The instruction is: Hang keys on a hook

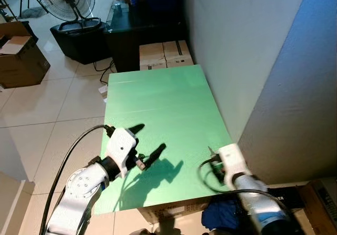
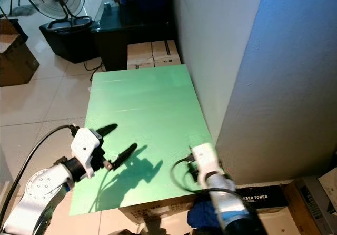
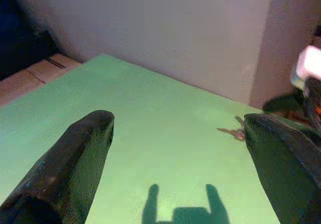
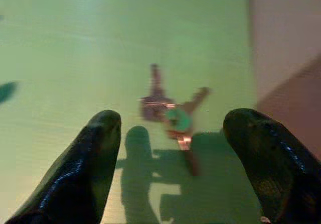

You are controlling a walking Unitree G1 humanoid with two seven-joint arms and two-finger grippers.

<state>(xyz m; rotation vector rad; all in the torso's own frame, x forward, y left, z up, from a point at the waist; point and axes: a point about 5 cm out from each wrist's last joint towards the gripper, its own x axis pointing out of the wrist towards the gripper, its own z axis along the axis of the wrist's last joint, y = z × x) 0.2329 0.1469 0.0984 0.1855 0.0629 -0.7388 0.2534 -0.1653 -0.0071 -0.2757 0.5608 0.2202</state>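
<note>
the green counter (image 1: 158, 108) stands against the wall. a bunch of keys (image 4: 170, 114) lies flat on it, near the wall-side edge.

You can read one bit of writing: white letters on the black box (image 2: 263, 195) by the floor, just under the near edge of the green table (image 2: 152, 103), and they say "LASER TONER". In the left eye view the same box (image 1: 278, 197) shows only a blurry end of those letters. The brown boxes past the far end of the table (image 1: 164, 54) have no words you can read.
</note>
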